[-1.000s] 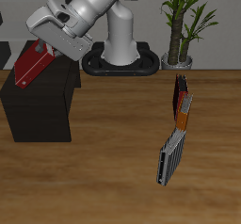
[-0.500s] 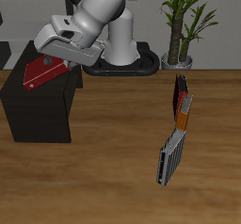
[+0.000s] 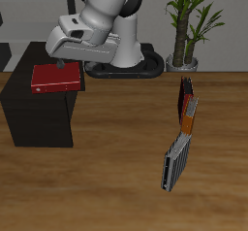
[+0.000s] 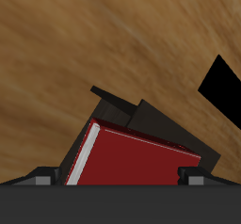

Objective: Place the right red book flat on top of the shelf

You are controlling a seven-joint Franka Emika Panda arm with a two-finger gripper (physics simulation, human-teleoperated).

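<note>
One right red book (image 3: 54,77) above shelf (image 3: 39,118) | tool (image 3: 64,64) grasping it

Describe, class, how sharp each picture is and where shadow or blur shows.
Exterior view: evenly lit and sharp, only soft shading under the gripper on the red book above the black shelf. Wrist view: the wooden floor is streaked with blur, while the book stays crisp.

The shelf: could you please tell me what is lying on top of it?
A red book is held above the black shelf by the pincer. The arm covers part of the shelf's top, so that part cannot be seen.
</note>
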